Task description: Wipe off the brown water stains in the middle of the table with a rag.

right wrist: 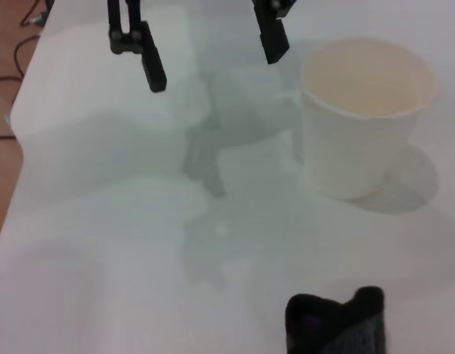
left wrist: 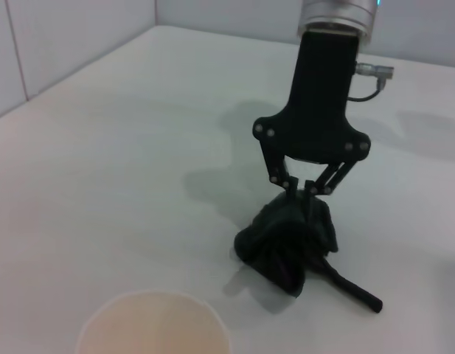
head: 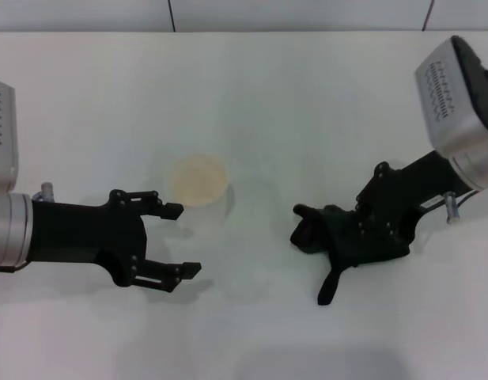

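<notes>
My right gripper (head: 336, 229) is shut on the dark rag (head: 346, 252), pressing it onto the white table (head: 251, 103) at the right of centre. The rag's loop tab (head: 329, 289) trails toward the front edge. The left wrist view shows that right gripper (left wrist: 299, 189) pinching the bunched rag (left wrist: 282, 247) from above. My left gripper (head: 183, 240) hovers open just in front of the paper cup (head: 198, 180), nothing between its fingers. No brown water stains show in any view.
The cream-white paper cup (right wrist: 363, 110) stands upright left of centre, with the left gripper (right wrist: 211, 55) beyond it in the right wrist view. A tiled wall (head: 307, 14) runs along the table's far edge.
</notes>
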You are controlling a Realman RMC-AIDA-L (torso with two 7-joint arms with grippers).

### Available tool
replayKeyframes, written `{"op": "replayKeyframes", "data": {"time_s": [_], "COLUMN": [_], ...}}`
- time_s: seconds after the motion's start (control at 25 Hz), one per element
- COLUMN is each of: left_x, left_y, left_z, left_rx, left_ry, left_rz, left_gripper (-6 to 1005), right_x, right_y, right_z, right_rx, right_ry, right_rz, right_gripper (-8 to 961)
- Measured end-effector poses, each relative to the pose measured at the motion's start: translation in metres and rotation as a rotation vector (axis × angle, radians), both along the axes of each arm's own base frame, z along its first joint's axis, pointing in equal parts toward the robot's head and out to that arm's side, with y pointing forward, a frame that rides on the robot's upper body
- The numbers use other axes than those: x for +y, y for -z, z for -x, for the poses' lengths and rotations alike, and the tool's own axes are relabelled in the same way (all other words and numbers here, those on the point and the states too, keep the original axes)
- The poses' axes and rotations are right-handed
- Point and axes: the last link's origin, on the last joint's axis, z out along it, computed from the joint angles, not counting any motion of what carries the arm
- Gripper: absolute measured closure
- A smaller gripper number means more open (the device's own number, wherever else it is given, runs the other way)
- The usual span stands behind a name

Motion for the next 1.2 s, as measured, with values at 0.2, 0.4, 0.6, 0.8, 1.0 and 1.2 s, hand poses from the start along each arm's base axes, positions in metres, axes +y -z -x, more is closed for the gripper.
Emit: {"op": "replayKeyframes", "data": {"time_s": [0.2,0.4,0.6,0.8,1.0,1.2], "left_x": [0.001,0.002,0.004,0.004,0.002,-0.003], "left_y": [0.001,0.004,0.004,0.005,0.005,0.004], "left_z": [0.002,0.001,0.002,0.002,0.003,0.003], "left_rx": [-0.008,-0.021,-0.043,-0.049,-0.051,-0.069], "left_ry": [-0.002,0.012,0.026,0.034,0.045,0.062], "left_rz": [-0.009,-0.012,-0.023,-0.018,-0.011,0.009], "left_gripper": [105,104,104,104,104,104], "right_x": [-0.002,-0.006,-0.008,-0.008,-0.008,-0.011], "right_y": [-0.008,-0.011,-0.027,-0.045,-0.053,-0.054], "right_z": [-0.003,-0.005,-0.011,-0.024,-0.035,-0.033], "right_rx": [0.033,0.047,0.109,0.167,0.222,0.270], "right_ry": [0.046,0.067,0.090,0.092,0.119,0.134], "right_rz": [0.008,0.031,0.017,-0.041,-0.079,-0.067], "right_gripper": [850,811,720,615,452,462]}}
